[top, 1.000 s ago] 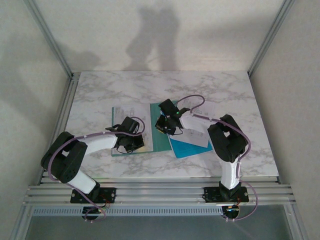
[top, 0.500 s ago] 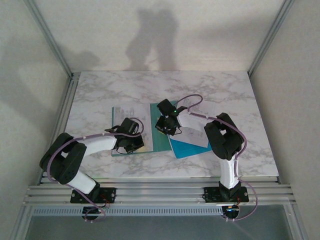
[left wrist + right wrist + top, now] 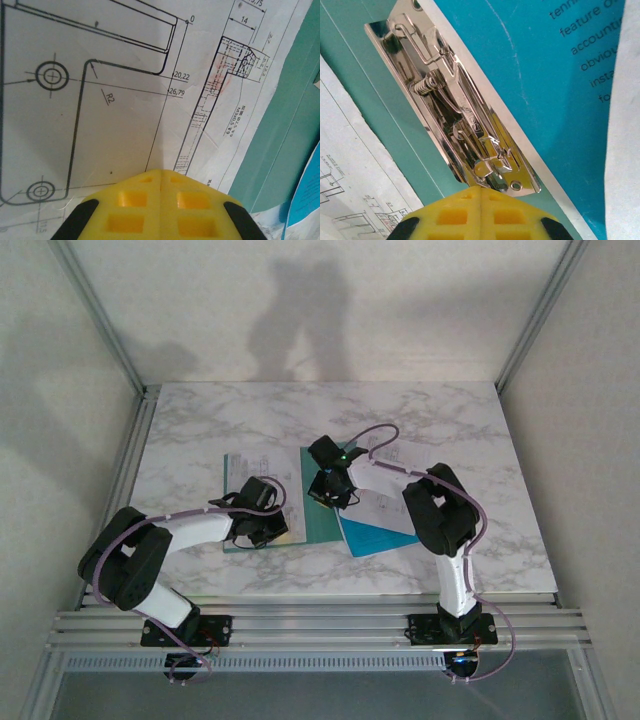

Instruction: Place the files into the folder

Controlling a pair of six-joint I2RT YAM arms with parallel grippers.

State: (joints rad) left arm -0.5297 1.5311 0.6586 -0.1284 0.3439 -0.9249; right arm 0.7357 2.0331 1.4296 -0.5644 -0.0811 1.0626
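My left arm (image 3: 190, 528) and right arm (image 3: 452, 540) use black joint housings with white links. A lilac cable (image 3: 100, 552) runs along each. Black base plates (image 3: 186, 631) sit at the lower edge. My left gripper (image 3: 161, 202) and right gripper (image 3: 481, 212) carry yellow pads (image 3: 125, 210) with square pockets and black outer corners.

A: What colour is the flat rectangular tabletop (image 3: 200, 420)?
B: White marble, veined in grey. The thin card folder (image 3: 385, 107) is dark teal-green, and its long metal clip (image 3: 460, 115) is shiny silver.
A: And the papers?
B: One thin paper sheet (image 3: 100, 125) is white with black line drawings. The other paper sheet (image 3: 545, 75) is bright cyan-blue with lines of print.
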